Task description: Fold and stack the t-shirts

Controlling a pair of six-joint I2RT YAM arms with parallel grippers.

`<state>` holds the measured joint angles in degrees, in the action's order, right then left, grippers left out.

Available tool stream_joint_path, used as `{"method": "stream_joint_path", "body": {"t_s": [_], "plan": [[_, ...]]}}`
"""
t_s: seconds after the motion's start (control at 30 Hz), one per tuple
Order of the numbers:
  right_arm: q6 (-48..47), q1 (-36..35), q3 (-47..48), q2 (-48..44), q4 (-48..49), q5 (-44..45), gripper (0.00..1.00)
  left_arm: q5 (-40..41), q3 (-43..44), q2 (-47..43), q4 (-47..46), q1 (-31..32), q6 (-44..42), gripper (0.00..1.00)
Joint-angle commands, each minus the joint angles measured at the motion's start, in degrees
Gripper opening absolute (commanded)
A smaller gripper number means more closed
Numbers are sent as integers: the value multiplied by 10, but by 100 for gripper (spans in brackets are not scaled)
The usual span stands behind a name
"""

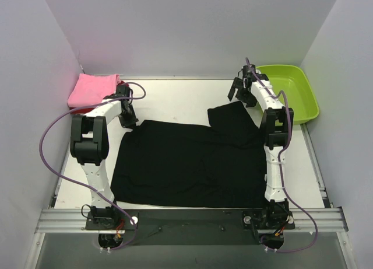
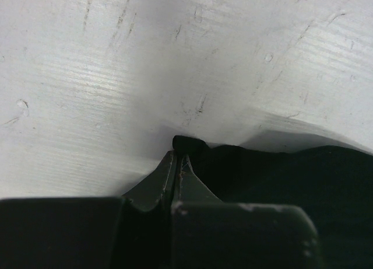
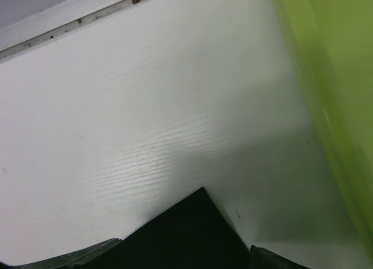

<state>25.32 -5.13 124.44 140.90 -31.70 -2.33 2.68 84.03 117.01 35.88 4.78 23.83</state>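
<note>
The black t-shirt [image 1: 186, 164] lies spread flat in the middle of the white bench [image 1: 175, 97]. Its long axis runs left to right across my reach. One flap of it juts out at the far right corner, angled toward the back wall. I cannot tell which end is the collar.

My left gripper [image 2: 178, 157] sits at the shirt's far left corner. Its fingers are pressed together on a small bunched tip of the black cloth, right at the bench surface.

My right gripper [image 1: 236, 94] hangs over the far edge of the jutting flap, with its fingers spread wide. In the right wrist view a pointed corner of black cloth shows between the two fingers. I cannot see either finger touching it.

I count three shirts. The second is a pink t-shirt [image 1: 92, 89], folded into a neat block in the far left corner, well apart from the black one. The third is a dark red t-shirt [image 1: 80, 109], visible only as a thin edge under the pink block's near side.

There is one lime-green tub [image 1: 294, 91]. It stands in the far right corner, just beside my right gripper, and its wall fills the right side of the right wrist view.
</note>
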Motion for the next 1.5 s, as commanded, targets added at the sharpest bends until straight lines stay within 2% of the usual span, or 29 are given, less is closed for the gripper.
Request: {"method": "stream_joint_path", "body": {"t_s": [0.0, 0.13, 0.27, 0.53, 0.87, 1.13, 1.47], "plan": [[-86, -15, 51, -2, -38, 36, 89, -2, -10, -2, 21, -3, 4, 0], [-144, -31, 76, 11, -47, 60, 89, -2, -11, -2, 22, -4, 4, 0], [-152, -40, 89, 19, -57, 73, 89, -4, -10, -1, 22, -4, 5, 0], [-124, -24, 121, 40, -94, 28, 92, -6, -10, -2, 22, -4, 3, 0], [-98, -2, 157, 64, -123, 27, 92, -13, -8, 2, 23, -3, 5, 0], [-64, 6, 180, 90, -130, -63, 91, -12, -8, 3, 23, -4, 6, 0], [-45, 6, 185, 105, -139, -77, 87, -12, -6, 3, 24, -5, 5, 0]]}}
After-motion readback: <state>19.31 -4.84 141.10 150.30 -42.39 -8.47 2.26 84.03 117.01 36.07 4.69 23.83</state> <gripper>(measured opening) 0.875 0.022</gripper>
